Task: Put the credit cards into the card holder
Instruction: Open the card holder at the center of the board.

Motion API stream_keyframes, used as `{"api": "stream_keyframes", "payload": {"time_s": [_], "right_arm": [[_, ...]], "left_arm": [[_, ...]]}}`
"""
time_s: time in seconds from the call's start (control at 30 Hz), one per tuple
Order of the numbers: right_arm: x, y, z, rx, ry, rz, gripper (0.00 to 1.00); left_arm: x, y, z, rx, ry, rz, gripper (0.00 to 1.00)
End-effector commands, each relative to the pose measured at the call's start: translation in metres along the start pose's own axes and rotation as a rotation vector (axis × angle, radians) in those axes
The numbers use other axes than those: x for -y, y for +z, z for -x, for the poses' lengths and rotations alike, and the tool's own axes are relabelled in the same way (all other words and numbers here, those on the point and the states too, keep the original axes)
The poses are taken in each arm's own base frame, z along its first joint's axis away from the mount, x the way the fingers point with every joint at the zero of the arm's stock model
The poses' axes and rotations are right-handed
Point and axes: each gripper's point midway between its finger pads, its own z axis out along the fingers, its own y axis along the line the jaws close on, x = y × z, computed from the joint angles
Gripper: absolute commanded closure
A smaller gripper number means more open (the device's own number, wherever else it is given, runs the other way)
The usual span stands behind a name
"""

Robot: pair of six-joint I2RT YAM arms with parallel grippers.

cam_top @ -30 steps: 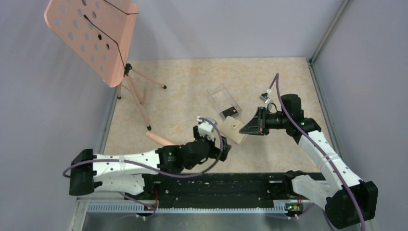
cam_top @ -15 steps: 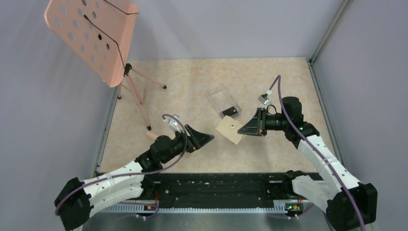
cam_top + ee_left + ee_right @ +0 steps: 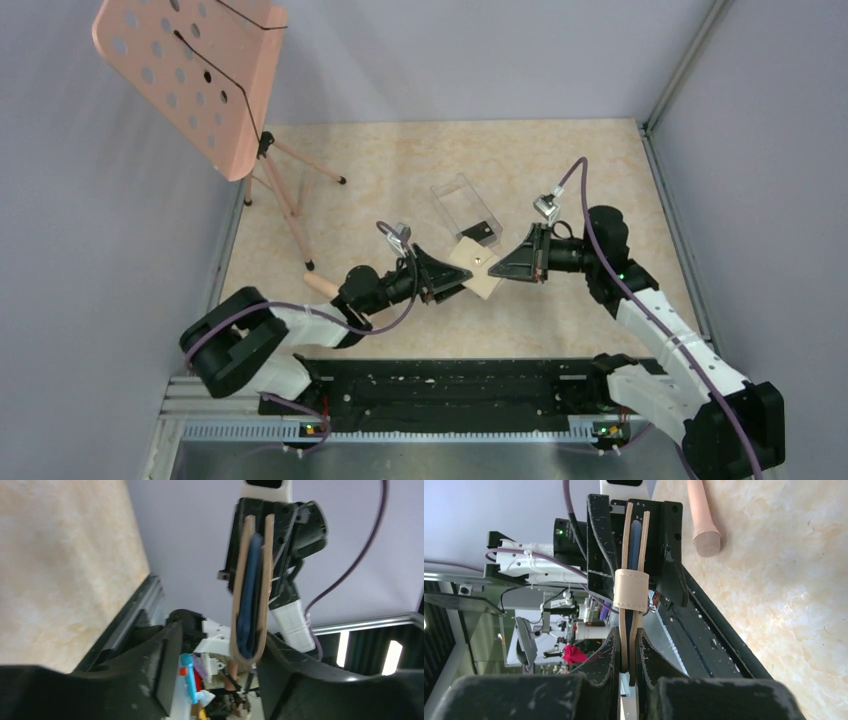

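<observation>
Desk (image 3: 400,160) beige, shut in by grey walls (image 3: 500,60) on three sides, far half mostly bare. The pink music stand (image 3: 190,70) takes the far-left corner and its legs run down towards the left arm (image 3: 300,322), so we judge swing room is better to the far and right sides than to the left. The left arm and the right arm (image 3: 660,320) both reach to mid-desk and meet tip to tip. The clear box (image 3: 460,205) sits just beyond that meeting point, near the claws but apart from them. One dark credit card (image 3: 480,232) lies at its near end; inside or at the mouth, we cannot tell. The card holder (image 3: 483,282) hangs between the two claws, about level, a tan face up, seemingly clear of the desk. The right claw (image 3: 497,270) is closed tight on one edge, just short of the strap loop (image 3: 631,590). The left claw (image 3: 458,281) straddles the opposite edge, jaws partly apart with a wide gap on one side and next to none on the other, gripping nothing. The blue lining (image 3: 251,580) shows between the tan leaves. Our reading: one claw steadies the holder while the other sets up to part or brace it so a card can slide in. Neither claw carries a card, and the box stands close on the far side
</observation>
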Motion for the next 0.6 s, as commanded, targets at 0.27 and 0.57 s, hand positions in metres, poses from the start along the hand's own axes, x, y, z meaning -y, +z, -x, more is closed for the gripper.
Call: {"api": "stream_keyframes", "payload": {"time_s": [0.27,0.57], "right_arm": [[-0.019,0.000,0.004,0.049,-0.038,0.066,1.00],[-0.022,0.000,0.010,0.089,-0.044,0.059,1.00]], "left_arm": [[0.071,0.027,-0.012,-0.170,0.009,-0.349,0.85],[0.058,0.029,-0.018,-0.195,0.134,-0.160,0.54]]}}
